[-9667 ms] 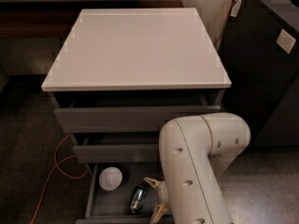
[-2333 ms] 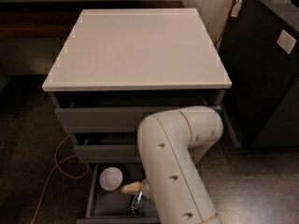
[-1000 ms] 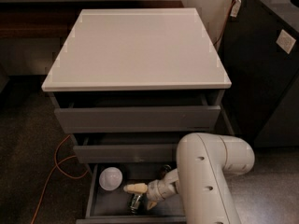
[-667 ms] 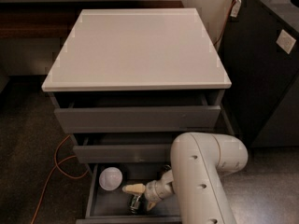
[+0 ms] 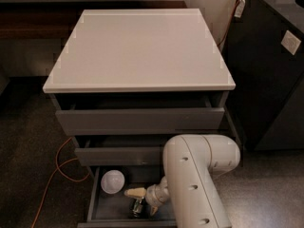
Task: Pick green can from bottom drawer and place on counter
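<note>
The bottom drawer [image 5: 95, 199] is pulled open at the foot of the grey cabinet. Inside it the green can [image 5: 137, 208] lies near the front, dark with shiny highlights. My gripper [image 5: 140, 202] reaches down into the drawer from the right and sits right at the can, with its pale tip over the can's upper end. My bulky white arm [image 5: 194, 184] covers the right half of the drawer. The counter [image 5: 137, 46] is the broad light slab on top of the cabinet, with nothing standing on it.
A round white bowl [image 5: 112, 181] sits in the drawer's back left corner. Two wider grey drawers [image 5: 137, 120] above are slightly open. A black cabinet [image 5: 270, 65] stands to the right. An orange cable [image 5: 59, 170] runs across the floor on the left.
The arm's big elbow has swung right and then a little back left. The gripper has moved down to the can in the bottom drawer.
</note>
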### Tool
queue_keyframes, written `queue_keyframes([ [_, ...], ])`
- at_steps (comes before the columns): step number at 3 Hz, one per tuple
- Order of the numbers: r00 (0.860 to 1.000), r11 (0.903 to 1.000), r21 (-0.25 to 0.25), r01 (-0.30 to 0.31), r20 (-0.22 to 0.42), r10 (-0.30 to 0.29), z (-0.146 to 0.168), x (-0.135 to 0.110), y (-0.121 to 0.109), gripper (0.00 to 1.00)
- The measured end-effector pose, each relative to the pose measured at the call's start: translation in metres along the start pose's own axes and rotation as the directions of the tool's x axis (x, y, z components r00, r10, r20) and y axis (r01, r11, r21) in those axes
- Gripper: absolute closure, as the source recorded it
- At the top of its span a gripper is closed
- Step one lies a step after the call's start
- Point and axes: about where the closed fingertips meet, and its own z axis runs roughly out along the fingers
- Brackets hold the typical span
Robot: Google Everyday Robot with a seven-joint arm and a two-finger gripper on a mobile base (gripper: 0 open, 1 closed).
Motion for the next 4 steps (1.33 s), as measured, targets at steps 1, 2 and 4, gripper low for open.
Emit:
queue_keyframes([
  [1,0.999,0.9991,-0.022,-0.038,-0.014,0.037,0.014,0.010,0.010,0.00],
  [2,0.999,0.9986,-0.031,-0.041,-0.011,0.041,0.020,0.011,0.010,0.00],
  [4,0.999,0.9998,-0.005,-0.018,-0.027,0.018,-0.004,0.001,0.002,0.00],
])
